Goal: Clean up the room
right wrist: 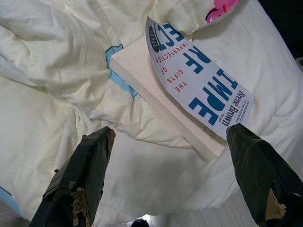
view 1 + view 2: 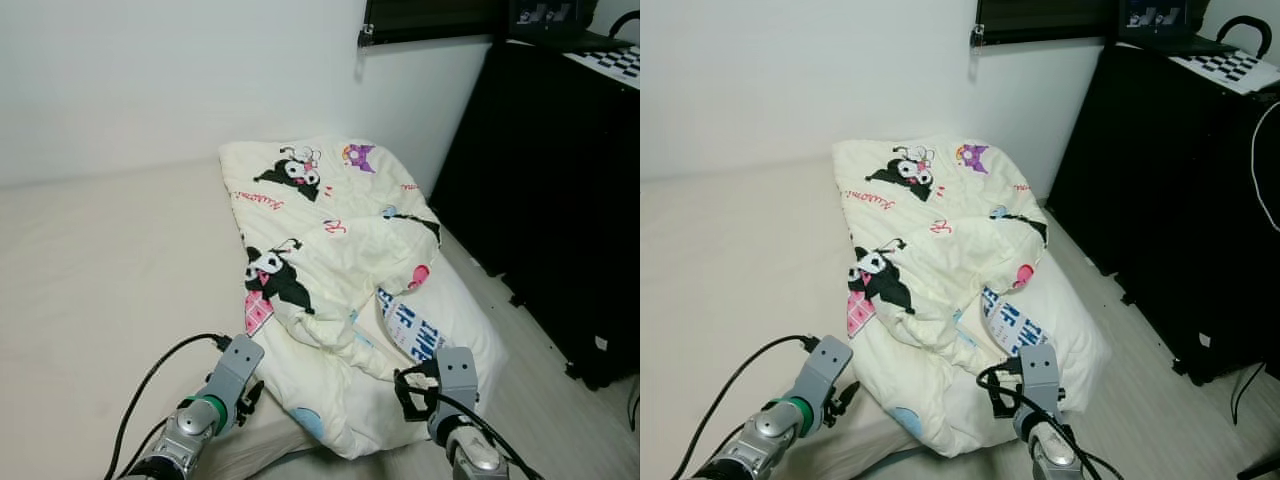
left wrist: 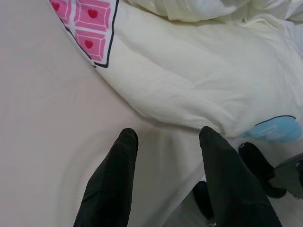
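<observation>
Where the robot's two arms reach forward over the near edge of the bed, the items stand as follows. Left gripper (image 3: 165, 142): two long black fingers spread apart, empty, tips resting on or just above the pale beige fitted sheet (image 2: 100, 270); contact cannot be judged from the wrist view. Just ahead of those fingers lies the rumpled cream quilt printed with black-and-white cartoon characters (image 2: 320, 250), its near hem showing a pink heart-patterned panel and a light blue patch. Right gripper (image 1: 170, 142): fingers (image 1: 80, 179) spread wide, holding nothing, hovering over the quilt's near right corner. Directly ahead of it, between the line of its two fingers, lies a thick cream-paged paperback book with a white cover and blue and red lettering (image 1: 189, 90), resting tilted on the quilt's folds, partly tucked under a fold at its far end. Beyond the right gripper's outer side: pale wood-look floor (image 2: 560, 410) and a tall black cabinet (image 2: 570, 190). Far side of the bed: white wall (image 2: 180, 80).
</observation>
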`<state>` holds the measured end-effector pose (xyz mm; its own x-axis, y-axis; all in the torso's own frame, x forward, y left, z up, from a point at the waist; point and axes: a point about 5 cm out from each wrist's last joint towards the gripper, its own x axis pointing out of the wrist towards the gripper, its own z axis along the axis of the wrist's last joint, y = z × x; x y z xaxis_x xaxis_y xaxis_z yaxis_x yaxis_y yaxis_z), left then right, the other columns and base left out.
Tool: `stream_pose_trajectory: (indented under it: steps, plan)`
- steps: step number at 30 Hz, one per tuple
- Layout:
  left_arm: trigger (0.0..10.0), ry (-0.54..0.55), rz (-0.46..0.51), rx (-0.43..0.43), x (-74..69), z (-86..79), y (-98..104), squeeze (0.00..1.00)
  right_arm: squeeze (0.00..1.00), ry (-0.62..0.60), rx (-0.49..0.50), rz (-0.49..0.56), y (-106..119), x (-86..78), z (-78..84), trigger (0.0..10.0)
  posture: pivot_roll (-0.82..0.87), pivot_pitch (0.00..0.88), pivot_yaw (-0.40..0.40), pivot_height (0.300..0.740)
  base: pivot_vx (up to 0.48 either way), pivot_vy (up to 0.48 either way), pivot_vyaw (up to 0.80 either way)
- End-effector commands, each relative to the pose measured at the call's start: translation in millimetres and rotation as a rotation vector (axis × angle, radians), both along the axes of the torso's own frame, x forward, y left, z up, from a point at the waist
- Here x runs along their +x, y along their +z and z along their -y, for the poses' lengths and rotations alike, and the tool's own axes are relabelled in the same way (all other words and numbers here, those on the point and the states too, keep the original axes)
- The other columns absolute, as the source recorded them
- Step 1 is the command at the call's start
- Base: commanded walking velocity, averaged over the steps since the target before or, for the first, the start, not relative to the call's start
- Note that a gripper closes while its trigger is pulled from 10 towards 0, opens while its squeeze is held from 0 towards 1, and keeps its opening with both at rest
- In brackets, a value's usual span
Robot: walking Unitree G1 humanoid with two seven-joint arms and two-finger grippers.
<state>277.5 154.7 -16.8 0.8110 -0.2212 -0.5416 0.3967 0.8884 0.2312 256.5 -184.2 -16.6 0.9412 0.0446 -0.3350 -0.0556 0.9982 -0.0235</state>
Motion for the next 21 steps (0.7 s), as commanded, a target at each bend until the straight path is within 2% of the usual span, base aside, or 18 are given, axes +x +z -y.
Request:
stream_pose_trajectory:
  steps: [1,14,19,21]
  plan:
    - [10.0,0.001,-0.034,0.000,-6.3,0.3,-6.3,0.00,0.00,-0.020,0.003,-0.024,-5.2,-6.2,3.2,10.0,0.00,0.044,0.028,0.689,0.000,0.000,0.00]
    - [10.0,-0.001,-0.031,-0.005,-5.5,1.6,-5.6,0.00,0.00,-0.023,0.000,-0.022,-4.7,-6.2,5.2,10.0,0.00,0.044,0.028,0.644,0.000,0.000,0.00]
    - [10.0,0.002,-0.019,-0.020,-1.9,3.9,-2.4,0.00,0.00,-0.032,-0.010,-0.012,-3.1,-5.2,7.8,10.0,0.00,0.044,0.028,0.629,0.000,0.000,0.00]
    - [10.0,-0.003,0.022,-0.044,6.9,7.2,6.5,0.00,0.00,-0.063,-0.008,0.041,3.6,-3.3,14.2,10.0,-0.01,0.042,0.022,0.619,0.000,0.000,0.00]
